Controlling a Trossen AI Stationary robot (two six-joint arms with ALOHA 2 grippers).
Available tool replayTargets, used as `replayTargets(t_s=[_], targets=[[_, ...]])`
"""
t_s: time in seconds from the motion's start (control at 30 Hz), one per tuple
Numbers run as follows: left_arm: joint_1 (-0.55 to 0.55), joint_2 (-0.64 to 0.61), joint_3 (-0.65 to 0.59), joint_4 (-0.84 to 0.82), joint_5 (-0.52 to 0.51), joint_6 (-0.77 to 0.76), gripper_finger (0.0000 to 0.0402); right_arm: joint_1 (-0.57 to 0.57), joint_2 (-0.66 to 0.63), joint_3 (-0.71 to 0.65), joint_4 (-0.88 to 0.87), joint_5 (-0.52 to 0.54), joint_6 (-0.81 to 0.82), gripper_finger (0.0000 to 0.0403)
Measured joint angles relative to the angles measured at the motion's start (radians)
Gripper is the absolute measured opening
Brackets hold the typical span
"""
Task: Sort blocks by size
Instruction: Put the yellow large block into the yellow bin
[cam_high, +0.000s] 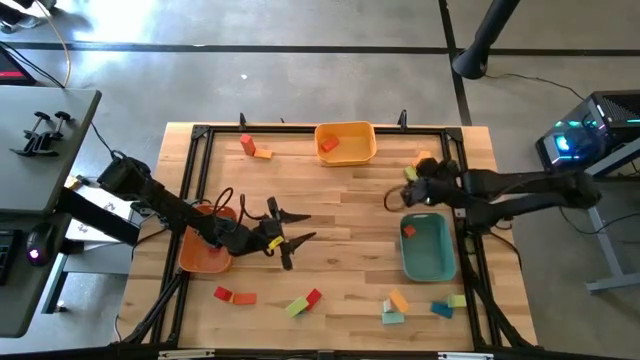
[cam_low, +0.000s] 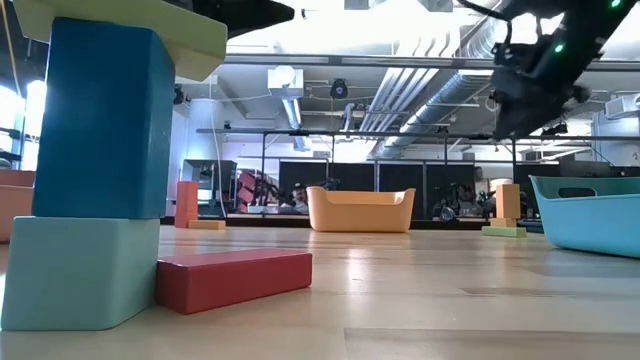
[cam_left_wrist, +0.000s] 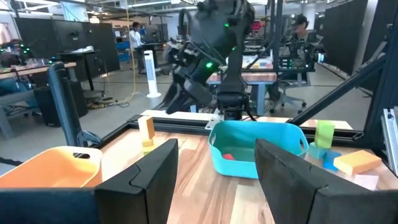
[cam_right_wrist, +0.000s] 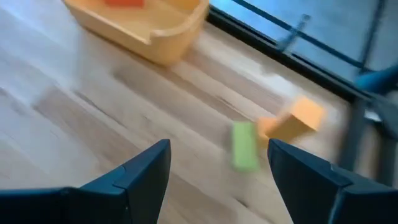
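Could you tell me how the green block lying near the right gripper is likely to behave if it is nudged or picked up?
The green block lies flat on the table, so a sideways nudge would probably slide it. Its flat faces look rigid, so the right gripper, jaws open, should probably clamp it squarely. It sits close beside an orange block, which a push might disturb.

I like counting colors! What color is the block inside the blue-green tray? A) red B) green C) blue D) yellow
A: a small red block lies on the floor of the blue-green tray, seen from above and again from the left arm's camera.
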Motion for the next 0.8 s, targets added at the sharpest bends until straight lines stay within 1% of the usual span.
replayTargets(t_s=[0.07,0.13,0.3,0.43,0.57,0.6,0.7,0.8], targets=[[0.005,0.000,0.000,0.000,0.000,0.000,0.0197,-0.070,-0.018,-0.042,0.109,-0.025,-0.084,0.0265],[0.011,0.000,0.000,0.000,0.000,0.000,0.0197,-0.140,-0.016,-0.062,0.153,-0.031,-0.125,0.0265],[0.018,0.000,0.000,0.000,-0.001,-0.002,0.0197,-0.302,0.010,-0.065,0.185,-0.040,-0.154,0.0267],[0.018,0.000,0.000,-0.007,-0.001,-0.003,0.0197,-0.411,0.036,-0.065,0.207,-0.068,-0.212,0.0286],[0.024,0.000,0.000,-0.006,0.000,-0.001,0.0197,-0.511,0.063,-0.065,0.270,-0.198,-0.240,0.0309],[0.027,0.000,0.000,-0.004,-0.001,0.000,0.0197,-0.528,0.071,-0.065,0.284,-0.204,-0.244,0.0313],[0.039,0.000,0.000,-0.002,0.007,-0.001,0.0197,-0.564,0.111,-0.064,0.281,-0.148,-0.221,0.0318],[0.045,0.000,0.000,-0.002,0.047,-0.002,0.0197,-0.591,0.151,-0.065,0.293,-0.145,-0.208,0.0319]])
